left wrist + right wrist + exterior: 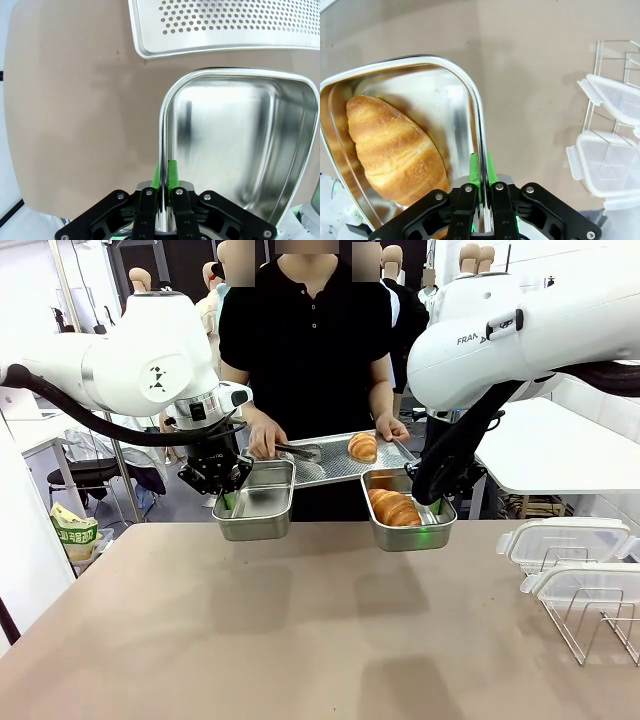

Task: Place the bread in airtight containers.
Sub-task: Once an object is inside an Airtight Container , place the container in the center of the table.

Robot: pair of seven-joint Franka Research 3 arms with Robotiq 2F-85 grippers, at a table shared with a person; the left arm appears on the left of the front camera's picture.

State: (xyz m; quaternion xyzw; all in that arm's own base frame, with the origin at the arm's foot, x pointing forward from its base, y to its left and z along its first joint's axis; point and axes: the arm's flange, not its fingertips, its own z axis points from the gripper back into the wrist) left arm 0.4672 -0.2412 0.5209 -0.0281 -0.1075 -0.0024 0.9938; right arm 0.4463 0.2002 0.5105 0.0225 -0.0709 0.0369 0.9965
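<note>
Front view: one croissant [393, 508] lies inside the right tin [410, 536], lengthwise, and takes up most of its floor. In the right wrist view this croissant [395, 145] rests against the tin's far wall, ridged crust upward. The second croissant [362, 447] sits on a perforated tray [330, 470], towards that tray's right end, behind and between the two tins. The left tin [255, 506] is empty; the left wrist view shows its bare, shiny floor [235, 150].

Right pincer [432, 508]: clamped tight on the side wall of the right tin, one green pad inside and one outside the rim, as the right wrist view confirms [481, 170]. Left pincer [228, 502]: likewise closed hard on the left side wall of the left tin, with the rim running straight between its pads [165, 172]. Both tins hang level, clear of the tabletop [300, 620], with their shadows on it below.

The tray is held by the person's hands [390, 427] at the far edge of the tabletop, just behind the tins. The hand on the robot's left also grips metal tongs [298, 451] resting on the tray. Two clear lids [566, 540] stand in a wire rack [590, 625] at the robot's right, well apart from the tins.
</note>
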